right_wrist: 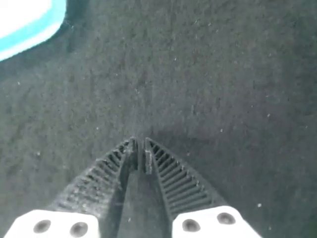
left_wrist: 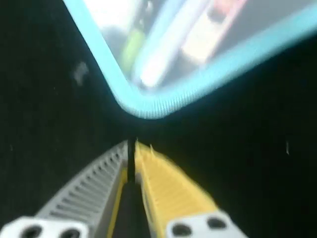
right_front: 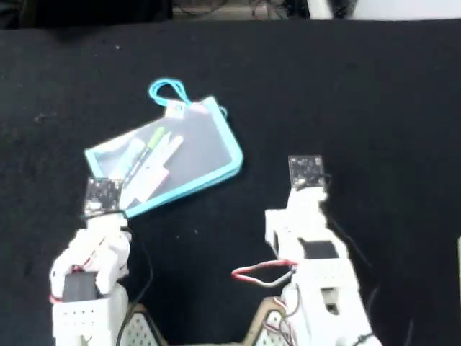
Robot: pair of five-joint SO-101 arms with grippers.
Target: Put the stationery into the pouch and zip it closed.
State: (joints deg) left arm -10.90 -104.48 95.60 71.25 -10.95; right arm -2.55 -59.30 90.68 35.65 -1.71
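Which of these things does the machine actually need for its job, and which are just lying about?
For the job: flat see-through pouch with turquoise edging; white and green pens inside it; turquoise cord loop at its far corner.
Just lying about: black cloth table cover; red and white wires at an arm's base.

Black felt-covered table [right_front: 360, 86] under a blue-edged pouch [right_front: 194, 155]
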